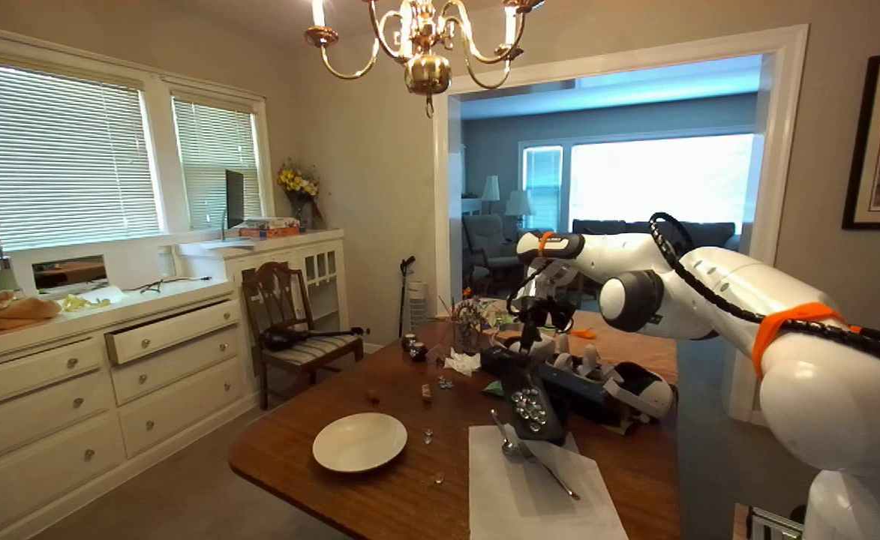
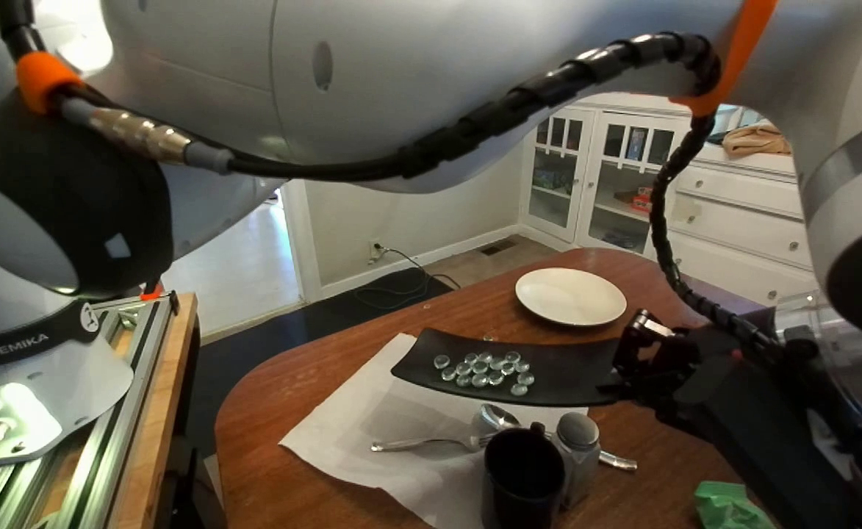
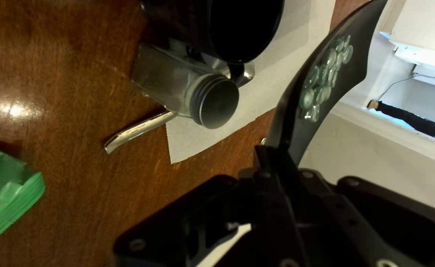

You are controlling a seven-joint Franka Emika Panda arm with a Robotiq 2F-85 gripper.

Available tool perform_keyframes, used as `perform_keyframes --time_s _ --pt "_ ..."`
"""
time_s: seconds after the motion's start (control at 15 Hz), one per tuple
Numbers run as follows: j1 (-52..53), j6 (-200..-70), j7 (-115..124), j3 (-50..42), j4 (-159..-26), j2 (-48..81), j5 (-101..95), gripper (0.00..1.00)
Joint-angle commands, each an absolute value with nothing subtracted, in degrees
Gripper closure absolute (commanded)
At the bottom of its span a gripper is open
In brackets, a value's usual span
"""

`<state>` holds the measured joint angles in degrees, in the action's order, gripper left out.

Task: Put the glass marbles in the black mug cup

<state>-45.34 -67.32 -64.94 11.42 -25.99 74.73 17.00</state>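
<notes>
A long, curved black tray (image 2: 577,371) carries a cluster of several clear glass marbles (image 2: 486,369). My gripper (image 3: 276,154) is shut on the tray's near end, holding it above the table. In the wrist view the marbles (image 3: 325,79) sit toward the tray's far half. The black mug cup (image 2: 522,516) stands upright on the table, beside and below the tray, its mouth dark inside. At the top of the wrist view the mug (image 3: 187,20) is partly cut off. A few loose marbles (image 1: 428,435) lie on the tabletop in an exterior view.
A glass jar with a grey lid (image 3: 217,104) stands right against or close to the mug. A spoon (image 2: 495,417) and fork (image 2: 423,444) lie on white paper (image 2: 372,411). Also on the table are a white plate (image 2: 570,296), a green packet (image 3: 9,193) and a headset (image 1: 642,390).
</notes>
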Motion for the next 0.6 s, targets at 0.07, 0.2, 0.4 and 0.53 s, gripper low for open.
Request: perform_keyframes --time_s 0.07,0.2,0.4,0.53 --pt "-45.03 -66.54 -64.77 10.96 -24.48 75.46 17.46 0.93" --pt "-44.52 -67.03 -65.81 10.27 -24.78 75.4 16.38 0.98" --pt "-44.26 -68.4 -66.66 9.35 -24.98 75.21 15.8 0.98" --pt "-44.24 -69.75 -67.2 8.74 -25.07 75.05 15.46 0.98"
